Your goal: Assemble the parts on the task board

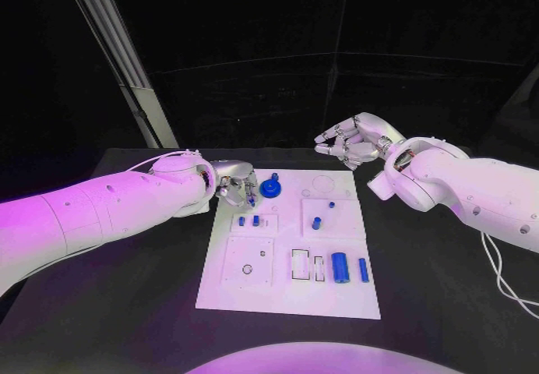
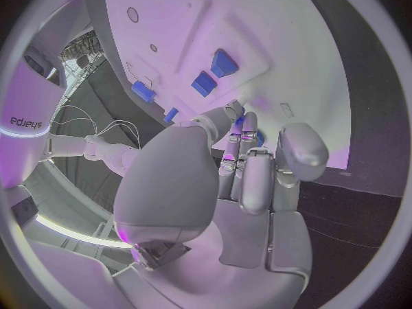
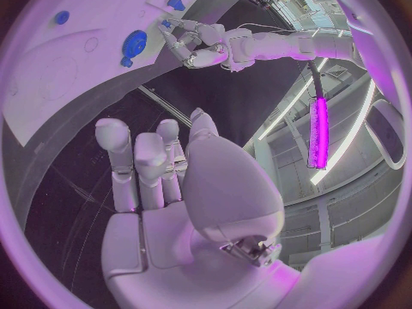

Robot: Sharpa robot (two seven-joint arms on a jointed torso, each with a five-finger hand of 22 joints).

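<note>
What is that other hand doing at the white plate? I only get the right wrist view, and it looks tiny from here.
Observer: In the left wrist view the left hand has its fingertips down at the task board, with a bit of blue among them. I cannot tell if it grips that.
Operator: Anything at the plate's near end?
Observer: In the head view, a thick blue cylinder and a thin blue cylinder lie side by side.
Operator: And my own hand?
Observer: The right hand hangs beyond the board's far edge, holding nothing.
</note>
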